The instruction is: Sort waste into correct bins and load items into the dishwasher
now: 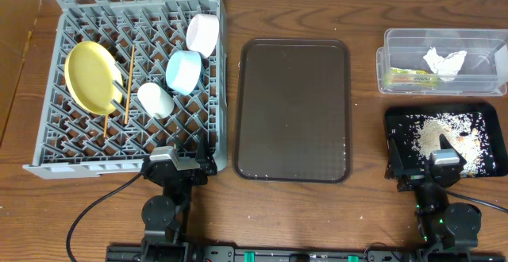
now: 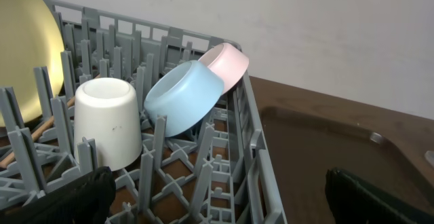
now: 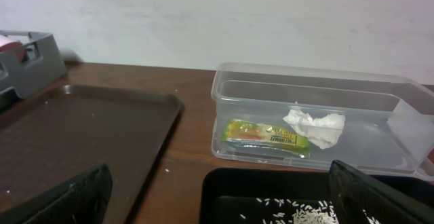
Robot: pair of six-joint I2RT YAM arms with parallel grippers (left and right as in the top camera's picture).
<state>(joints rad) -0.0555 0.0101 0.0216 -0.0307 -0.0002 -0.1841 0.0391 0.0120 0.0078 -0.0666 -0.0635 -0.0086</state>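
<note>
From overhead, the dish rack (image 1: 95, 147) holds the yellow plate (image 1: 91, 75), chopsticks (image 1: 128, 83), cup (image 1: 155, 100), blue bowl (image 1: 185, 71) and pinkish bowl (image 1: 203, 34). The tissue (image 1: 444, 61) and wrapper (image 1: 409, 77) lie in the clear tub (image 1: 444, 32), and the rice (image 1: 444, 135) in the black tray (image 1: 397, 119). The sorting looks done, so the step is probably a clean retreat.

The left end effector (image 1: 178, 163) sits at the rack's near corner, and the right end effector (image 1: 435, 155) at the black tray's near edge.

In the left wrist view, the fingers (image 2: 68, 197) are spread and empty. Lift before backing off, to clear the rack wall.

In the right wrist view, the fingers (image 3: 68, 197) are spread and hold nothing. Rise straight up, so the rice is not scattered.
</note>
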